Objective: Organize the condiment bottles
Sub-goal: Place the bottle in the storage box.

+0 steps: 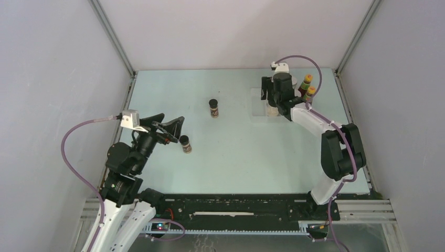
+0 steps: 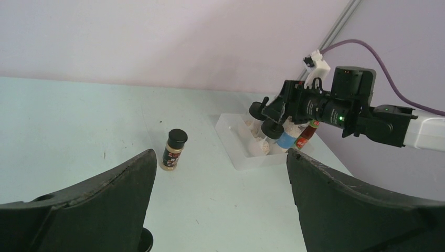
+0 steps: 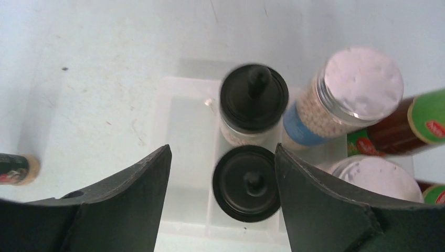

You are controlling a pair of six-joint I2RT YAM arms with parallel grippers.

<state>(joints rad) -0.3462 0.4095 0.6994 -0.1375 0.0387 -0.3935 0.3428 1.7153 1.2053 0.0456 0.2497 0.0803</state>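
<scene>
A clear tray holds two black-lidded pale jars, two grey-lidded blue-labelled jars and two red sauce bottles. My right gripper hangs open above the tray. Its jaws stand either side of the nearer black-lidded jar, the right one close to the lid and the left one apart from it. Two tiny dark jars stand on the table. My left gripper is wide open and empty, just left of the nearer dark jar.
The tray sits at the table's far right, with the right arm bent along the right edge. White walls and metal posts enclose the table. The pale table top lies between the arms.
</scene>
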